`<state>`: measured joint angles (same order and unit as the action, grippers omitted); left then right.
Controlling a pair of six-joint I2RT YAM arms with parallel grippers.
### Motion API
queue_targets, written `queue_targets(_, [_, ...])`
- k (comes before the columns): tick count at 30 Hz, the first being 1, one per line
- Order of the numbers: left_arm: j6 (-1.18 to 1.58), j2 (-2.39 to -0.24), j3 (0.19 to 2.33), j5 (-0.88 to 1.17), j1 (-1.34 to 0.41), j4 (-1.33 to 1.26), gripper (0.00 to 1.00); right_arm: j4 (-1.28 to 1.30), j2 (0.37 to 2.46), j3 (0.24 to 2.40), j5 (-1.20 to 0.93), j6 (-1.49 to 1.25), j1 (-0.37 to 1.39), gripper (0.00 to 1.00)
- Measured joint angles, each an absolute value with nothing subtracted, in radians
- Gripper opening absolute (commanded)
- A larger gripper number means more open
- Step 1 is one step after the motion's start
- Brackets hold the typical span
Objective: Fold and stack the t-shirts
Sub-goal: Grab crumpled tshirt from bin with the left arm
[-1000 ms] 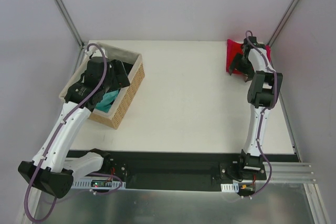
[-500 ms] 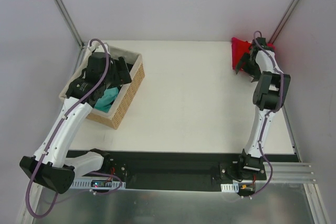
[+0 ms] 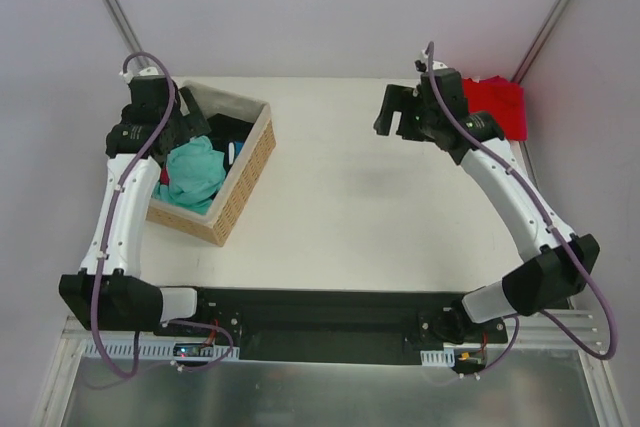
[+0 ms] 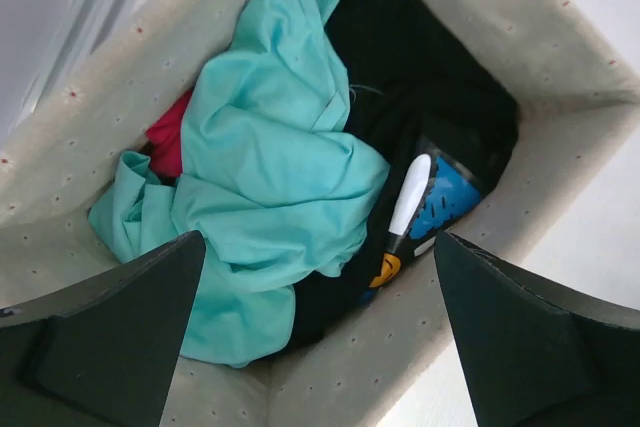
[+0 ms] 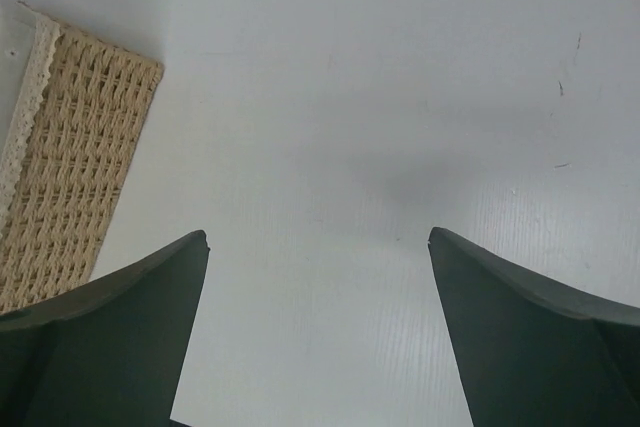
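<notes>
The teal shirt [image 3: 195, 171] lies crumpled in the wicker basket [image 3: 255, 162]. In the left wrist view it [image 4: 270, 167] fills the left of the basket, beside a black garment [image 4: 430, 97]. My left gripper [image 3: 185, 137] hangs open and empty above the basket's back left; its gap [image 4: 320, 237] looks down on the teal cloth. The red shirt [image 3: 495, 102] lies folded at the table's back right corner. My right gripper [image 3: 398, 117] is open and empty over bare table left of the red shirt; only the table shows between its tips [image 5: 318, 234].
A red-pink scrap of cloth [image 4: 170, 142] shows under the teal shirt. The black garment carries a blue, white and orange print [image 4: 425, 207]. The basket's lined wall [image 4: 450, 317] rises near the left gripper. The basket's woven corner [image 5: 70, 147] shows in the right wrist view.
My right gripper has left the red shirt at the back right corner and swung left over the table. My left gripper has moved back and left over the basket, uncovering the teal shirt.
</notes>
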<state>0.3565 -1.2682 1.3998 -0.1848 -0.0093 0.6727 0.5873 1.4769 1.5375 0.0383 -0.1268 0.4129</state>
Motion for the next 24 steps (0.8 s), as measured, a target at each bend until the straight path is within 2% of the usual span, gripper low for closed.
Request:
queue_targets(8, [0.355,-1.376,1.309,-0.018,-0.001,0.612,0.99,0.603,1.438,1.353,0.074,-0.13,0.493,0.97])
queue_targets(18, [0.351,-1.518,1.251,-0.089,0.049,0.559,0.99,0.606,1.39,1.251,0.095,-0.129,0.548,0.97])
queue_targets(23, [0.359,-1.627,1.302,-0.156,0.081,0.554,0.91,0.604,1.348,1.232,0.101,-0.125,0.549,0.97])
queue_targets(24, [0.361,-1.652,1.314,-0.167,0.084,0.552,0.86,0.606,1.34,1.227,0.102,-0.123,0.55,0.97])
